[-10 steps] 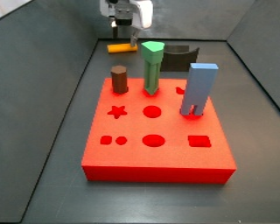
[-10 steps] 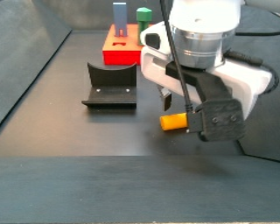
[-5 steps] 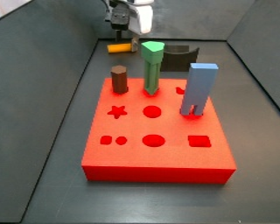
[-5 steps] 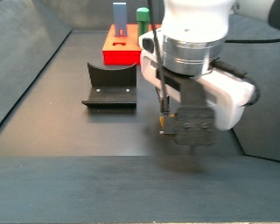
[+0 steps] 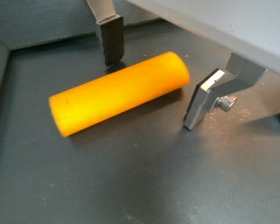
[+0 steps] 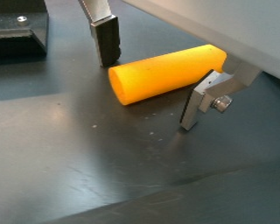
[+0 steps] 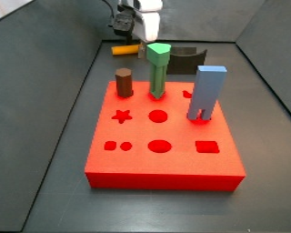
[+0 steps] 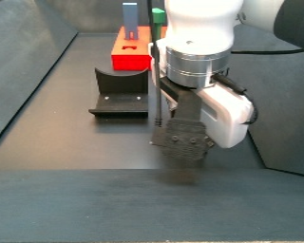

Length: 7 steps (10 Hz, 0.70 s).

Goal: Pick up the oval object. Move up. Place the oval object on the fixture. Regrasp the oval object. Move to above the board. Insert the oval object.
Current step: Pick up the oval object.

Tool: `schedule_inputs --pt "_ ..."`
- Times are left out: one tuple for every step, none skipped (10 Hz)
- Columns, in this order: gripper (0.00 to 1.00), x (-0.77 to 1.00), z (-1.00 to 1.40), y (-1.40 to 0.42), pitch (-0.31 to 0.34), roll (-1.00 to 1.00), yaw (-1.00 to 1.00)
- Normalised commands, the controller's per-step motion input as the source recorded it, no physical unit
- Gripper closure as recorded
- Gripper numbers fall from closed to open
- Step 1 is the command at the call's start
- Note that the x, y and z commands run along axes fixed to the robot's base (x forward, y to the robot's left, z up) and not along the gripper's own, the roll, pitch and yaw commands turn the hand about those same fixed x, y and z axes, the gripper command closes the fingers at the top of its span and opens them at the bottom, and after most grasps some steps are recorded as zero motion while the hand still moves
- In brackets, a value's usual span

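Since the earlier frame the gripper (image 5: 166, 83) had dropped lower over the oval object (image 5: 116, 93), which lay on the floor between the open jaws, gripped by neither finger. In a side view the arm hid it; both wrist views showed it plainly. The fixture (image 8: 119, 93) stood beside the gripper, the board (image 7: 165, 132) beyond.

oval object (image 5: 116, 93): smooth matt plastic | tool (image 5: 160, 77) fingers (image 5: 210, 98): brushed metal

Yellow-orange oval object (image 5: 116, 92), red board (image 7: 166, 146), silver-fingered hand (image 5: 154, 83), dark fixture (image 8: 121, 93).
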Motion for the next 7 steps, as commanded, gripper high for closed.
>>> schedule_inputs --pt "0.0 0.13 -0.12 0.0 -0.016 -0.23 -0.36" --pt "0.0 0.12 -0.11 0.0 -0.004 -0.21 -0.32" --pt "0.0 -0.02 -0.16 0.0 -0.159 -0.16 -0.25" --pt "0.0 -0.15 -0.17 0.02 -0.23 -0.14 -0.02" --pt "0.0 -0.25 -0.07 0.0 -0.367 -0.16 0.0" --pt "0.0 -0.33 -0.03 0.05 -0.5 -0.31 -0.01" --pt "0.0 -0.23 -0.1 0.05 -0.429 -0.29 -0.05"
